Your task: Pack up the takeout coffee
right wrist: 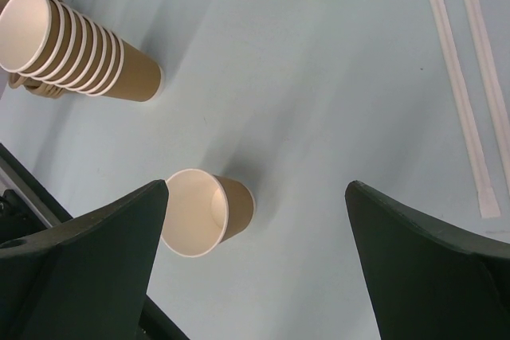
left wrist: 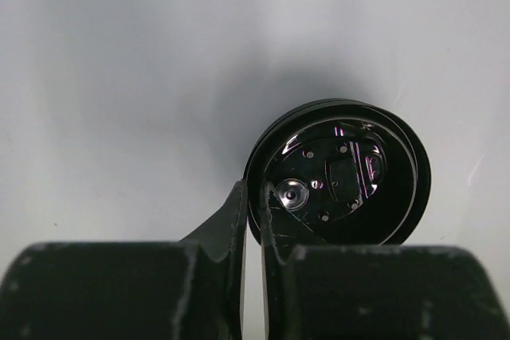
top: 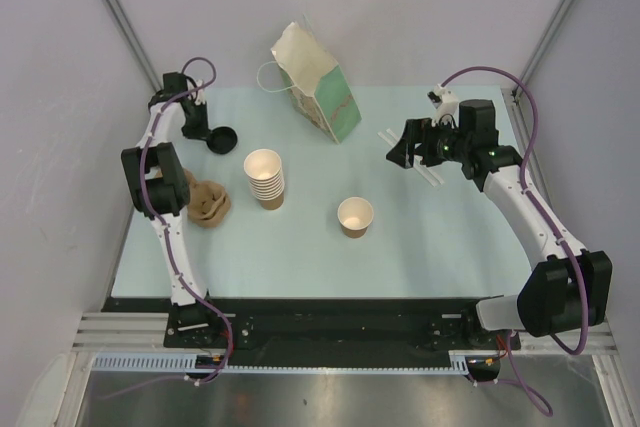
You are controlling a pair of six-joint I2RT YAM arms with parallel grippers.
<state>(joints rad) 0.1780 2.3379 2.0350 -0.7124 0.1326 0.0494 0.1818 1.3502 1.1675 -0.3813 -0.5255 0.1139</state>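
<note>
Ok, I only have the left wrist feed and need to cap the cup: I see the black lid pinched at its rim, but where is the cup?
Observer: The single cup stands upright and lidless on the table, right of the black lid and nearer the arm bases.
Operator: Anything between them?
Observer: The stack of cups stands roughly on that line.
Operator: Right arm?
Observer: The right pincer hangs open towards the far right, holding nothing.
</note>
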